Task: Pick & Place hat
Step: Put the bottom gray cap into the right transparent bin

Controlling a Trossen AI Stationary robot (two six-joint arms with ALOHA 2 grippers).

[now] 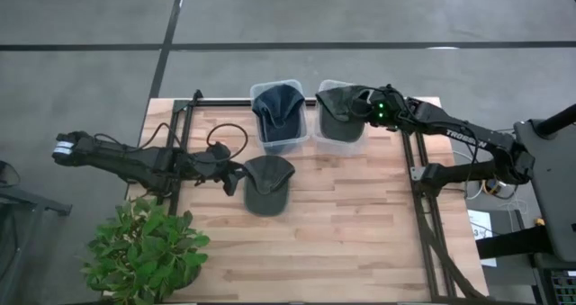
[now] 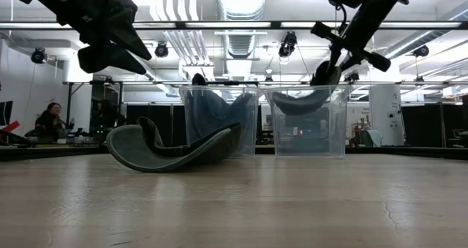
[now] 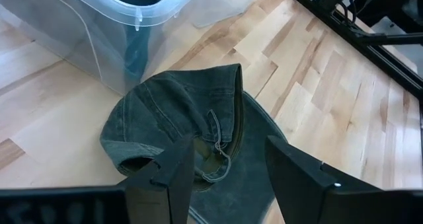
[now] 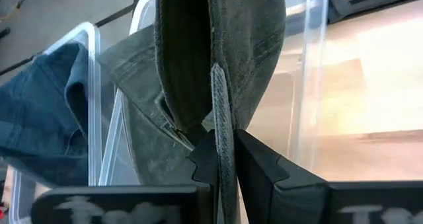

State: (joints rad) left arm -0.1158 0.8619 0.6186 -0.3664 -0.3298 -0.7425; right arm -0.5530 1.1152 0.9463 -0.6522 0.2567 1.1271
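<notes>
Right hand (image 1: 362, 107) pinching hat (image 1: 340, 112) above bin (image 1: 345, 144)

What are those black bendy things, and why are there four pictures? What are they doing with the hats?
The black bendy things are two robot arms, and each ends in a hand with two fingers.

The four pictures show one moment from four cameras. One looks straight down from above. One sits low at table height. The other two ride on the arms' wrists, so you see each hand's own fingers up close.

On the wooden table stand two clear plastic boxes side by side. The left box has a blue hat in it. The right hand is shut, pinching a green hat over the right box. Another green hat lies on the table in front of the boxes. The left hand is open and right above that hat, not gripping it. A leafy plant sits at the table's corner.
</notes>
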